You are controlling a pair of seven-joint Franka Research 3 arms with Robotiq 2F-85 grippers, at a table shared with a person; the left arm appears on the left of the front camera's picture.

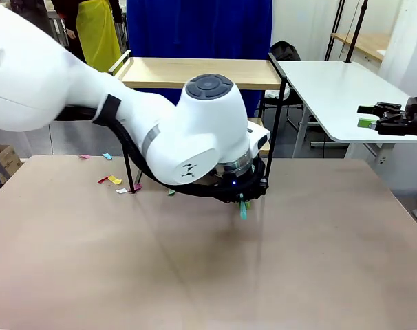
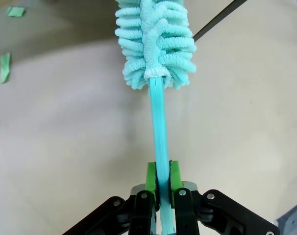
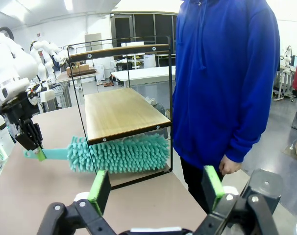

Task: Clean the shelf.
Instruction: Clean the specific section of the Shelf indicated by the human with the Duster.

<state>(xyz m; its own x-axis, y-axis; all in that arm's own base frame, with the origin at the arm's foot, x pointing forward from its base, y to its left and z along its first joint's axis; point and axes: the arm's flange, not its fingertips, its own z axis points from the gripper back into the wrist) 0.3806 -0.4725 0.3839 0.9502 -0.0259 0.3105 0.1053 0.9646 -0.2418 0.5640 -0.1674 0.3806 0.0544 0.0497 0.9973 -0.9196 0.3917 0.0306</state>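
The shelf [image 3: 120, 111] stands at the table's far side, two wooden boards in a thin black frame; its top board [image 1: 195, 72] shows behind my left arm. My left gripper [image 2: 161, 178] is shut on the handle of a teal fluffy duster [image 2: 158, 39]. In the right wrist view the duster head [image 3: 119, 154] lies under the lower board, above the tabletop, with the left gripper [image 3: 35, 147] at the handle's end. In the front view, the left gripper [image 1: 246, 196] is mostly hidden behind its wrist. My right gripper [image 3: 157, 188] is open and holds nothing, hovering off the table's right side [image 1: 367, 117].
A person in a blue hoodie [image 3: 222, 83] stands right behind the shelf. Small coloured paper scraps [image 1: 114, 180] lie on the brown table left of the shelf; green scraps [image 2: 5, 66] lie near the duster. A white table [image 1: 332, 89] stands at the back right.
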